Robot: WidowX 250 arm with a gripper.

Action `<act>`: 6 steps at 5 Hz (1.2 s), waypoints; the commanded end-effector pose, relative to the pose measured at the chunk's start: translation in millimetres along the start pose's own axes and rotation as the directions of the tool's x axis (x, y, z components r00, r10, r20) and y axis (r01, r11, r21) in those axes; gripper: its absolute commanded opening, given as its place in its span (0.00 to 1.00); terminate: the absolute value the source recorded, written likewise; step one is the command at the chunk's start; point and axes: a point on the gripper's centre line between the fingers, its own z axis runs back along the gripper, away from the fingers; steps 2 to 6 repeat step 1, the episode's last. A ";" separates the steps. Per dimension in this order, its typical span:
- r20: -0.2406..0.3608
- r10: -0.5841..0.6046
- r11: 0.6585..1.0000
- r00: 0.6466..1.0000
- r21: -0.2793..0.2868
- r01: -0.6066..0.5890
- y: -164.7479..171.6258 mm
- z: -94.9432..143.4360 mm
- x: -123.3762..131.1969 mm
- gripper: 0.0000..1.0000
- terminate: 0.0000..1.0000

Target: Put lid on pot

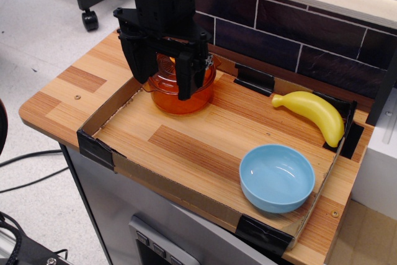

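Lid (166,69) seated on pot (180,88), upper left; pincer (162,82) spread, empty: lift straight up, avoiding knob.

The black gripper (162,77) hangs over the back-left corner of the desk (68,91), fingers spread wide and empty, in front of the orange pot (180,94). The lid (167,66) sits on the pot — only a sliver of it shows between the fingers. All this lies inside a low cardboard tray (155,184). Well apart to the right, a yellow banana (313,115) lies by the far wall; a light blue bowl (276,177) sits near the front-right corner.
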 end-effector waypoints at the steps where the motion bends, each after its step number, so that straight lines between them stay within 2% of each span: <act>1: 0.039 -0.015 1.000 0.999 0.006 0.015 5.8 10.4 2.4 1.00 1.00; 6: 0.039 -0.015 1.000 0.999 0.006 0.015 5.8 10.4 2.4 1.00 1.00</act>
